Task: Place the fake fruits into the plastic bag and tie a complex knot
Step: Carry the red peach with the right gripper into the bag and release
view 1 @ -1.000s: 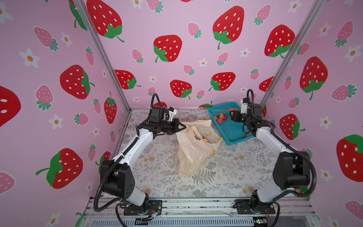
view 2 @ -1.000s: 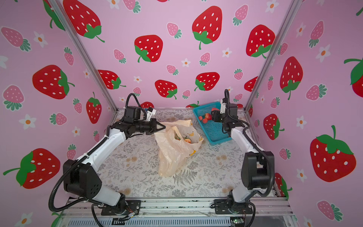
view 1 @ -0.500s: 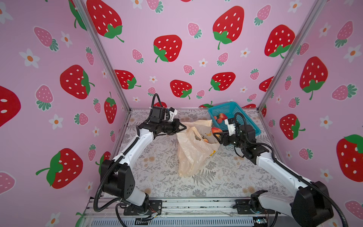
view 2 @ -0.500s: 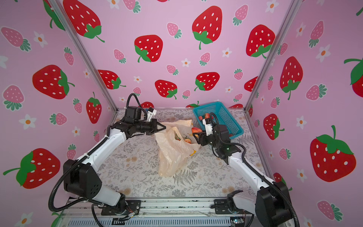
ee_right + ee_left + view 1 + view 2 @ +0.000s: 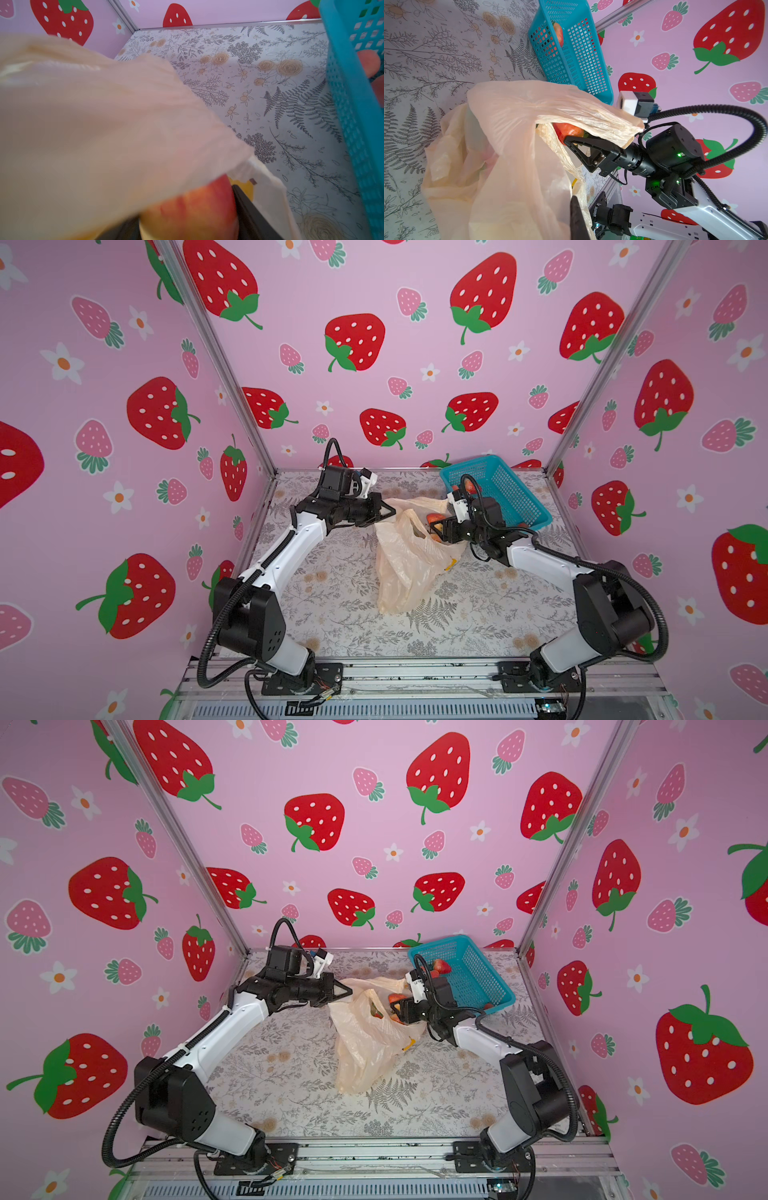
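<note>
Now | left claw [image 5: 391, 512] pinches plastic bag [image 5: 405, 568] | right claw [image 5: 436, 527] grips fake fruit [image 5: 193, 207]

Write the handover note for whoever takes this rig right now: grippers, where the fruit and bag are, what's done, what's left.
Left gripper: shut on the rim of the plastic bag, lifting its mouth open.
Right gripper: shut on a red-and-yellow fruit at the bag's mouth, not yet released.
The bag lies on the table beside the blue basket; at least one bagged fruit shows inside it.
In the basket: round reddish fruits at its far corner, and a red piece by its near edge.
To do: drop this fruit in, move the rest, tie the knot.
</note>
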